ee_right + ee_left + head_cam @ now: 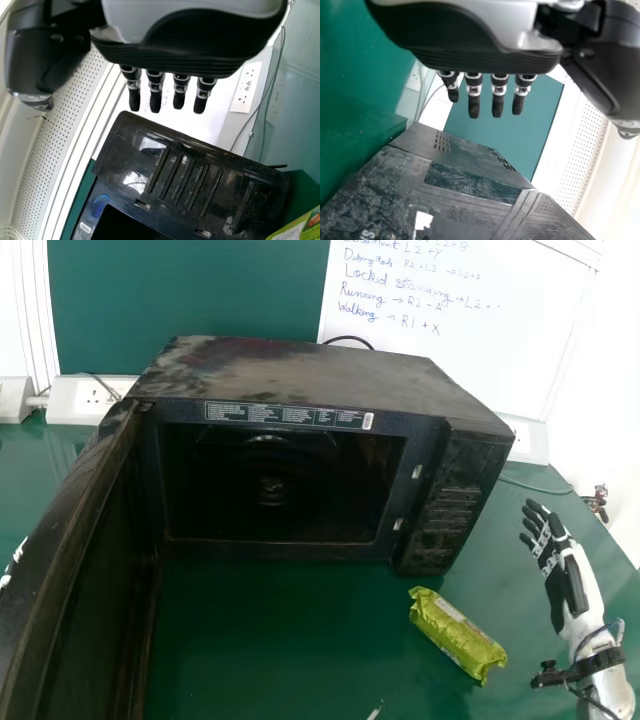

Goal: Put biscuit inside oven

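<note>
My right hand (562,570) is at the right of the head view, fingers straight, to the right of the biscuit packet and apart from it. The green biscuit packet (455,633) lies on the table in front of the oven's right corner; its edge shows in the right wrist view (300,227). The black oven (310,370) stands with its door (75,570) swung open at the left and its cavity dark. In the right wrist view my right hand (180,55) has extended, empty fingers. The left wrist view has my left hand (480,55), fingers extended, near the oven door (455,210).
Green table (270,650) lies before the oven. The open door stands along the left side. Behind are a wall socket strip (90,400), a whiteboard (450,330) and cables. A small object (597,502) sits at the table's right edge.
</note>
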`<control>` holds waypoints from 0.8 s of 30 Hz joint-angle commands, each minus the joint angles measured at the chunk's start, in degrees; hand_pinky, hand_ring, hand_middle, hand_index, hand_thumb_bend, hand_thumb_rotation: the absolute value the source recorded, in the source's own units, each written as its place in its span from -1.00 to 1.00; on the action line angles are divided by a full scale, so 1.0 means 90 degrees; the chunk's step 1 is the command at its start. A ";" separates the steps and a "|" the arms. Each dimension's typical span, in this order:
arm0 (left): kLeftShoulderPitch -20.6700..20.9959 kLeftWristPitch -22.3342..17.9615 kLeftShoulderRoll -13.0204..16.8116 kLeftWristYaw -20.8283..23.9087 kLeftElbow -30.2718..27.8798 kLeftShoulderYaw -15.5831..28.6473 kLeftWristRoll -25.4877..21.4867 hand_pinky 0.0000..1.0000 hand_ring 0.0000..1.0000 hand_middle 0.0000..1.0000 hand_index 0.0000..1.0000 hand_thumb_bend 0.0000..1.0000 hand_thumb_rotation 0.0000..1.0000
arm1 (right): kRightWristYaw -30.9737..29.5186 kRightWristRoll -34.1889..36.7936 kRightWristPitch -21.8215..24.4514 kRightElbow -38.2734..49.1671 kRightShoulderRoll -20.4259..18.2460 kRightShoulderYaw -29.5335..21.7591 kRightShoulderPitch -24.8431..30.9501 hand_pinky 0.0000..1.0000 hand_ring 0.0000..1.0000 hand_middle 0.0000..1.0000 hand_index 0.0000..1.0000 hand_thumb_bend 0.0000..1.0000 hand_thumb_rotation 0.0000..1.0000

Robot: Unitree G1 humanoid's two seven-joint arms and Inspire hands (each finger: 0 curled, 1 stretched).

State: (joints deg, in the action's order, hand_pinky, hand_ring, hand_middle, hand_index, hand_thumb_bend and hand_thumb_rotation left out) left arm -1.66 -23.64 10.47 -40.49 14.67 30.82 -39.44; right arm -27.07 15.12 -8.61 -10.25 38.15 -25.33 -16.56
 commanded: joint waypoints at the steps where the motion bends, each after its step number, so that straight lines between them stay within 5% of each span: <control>1: -0.0092 0.0005 -0.0109 0.0012 0.0076 0.0010 -0.0050 0.77 0.88 0.96 0.96 1.00 0.15 | 0.0022 -0.0187 0.0009 -0.0002 0.0193 0.0027 0.0049 0.91 1.00 0.97 0.89 0.77 0.12; 8: -0.0104 -0.0071 -0.0123 0.0019 0.0095 0.0003 0.0020 0.77 0.88 0.95 0.96 1.00 0.17 | -0.0049 -0.0700 -0.0387 -0.0398 0.0505 0.0193 -0.0070 0.77 0.92 0.94 0.88 0.83 0.15; 13: -0.0129 -0.0056 -0.0147 0.0041 0.0034 -0.0027 0.0031 0.79 0.89 0.96 0.97 1.00 0.18 | -0.0305 -0.0599 -0.0199 -0.0453 0.0634 0.0238 -0.0113 0.82 0.95 0.98 0.90 0.95 0.00; 18: -0.0146 -0.0077 -0.0154 0.0027 0.0027 -0.0027 0.0041 0.80 0.90 0.97 0.97 1.00 0.18 | -0.0439 -0.0911 -0.0419 -0.0545 0.0902 0.0391 -0.0070 0.81 0.92 0.95 0.89 0.86 -0.04; 24: -0.0176 -0.0088 -0.0186 0.0058 -0.0016 -0.0030 0.0061 0.79 0.89 0.96 0.97 1.00 0.18 | -0.0605 -0.1005 -0.0163 -0.0427 0.1103 0.0492 0.0006 0.53 0.87 0.94 0.88 0.91 -0.05</control>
State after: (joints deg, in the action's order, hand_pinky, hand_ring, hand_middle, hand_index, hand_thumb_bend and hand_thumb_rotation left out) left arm -1.93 -24.34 9.65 -40.13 14.09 30.75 -38.92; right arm -31.55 5.55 -10.78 -14.60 47.04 -21.34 -16.92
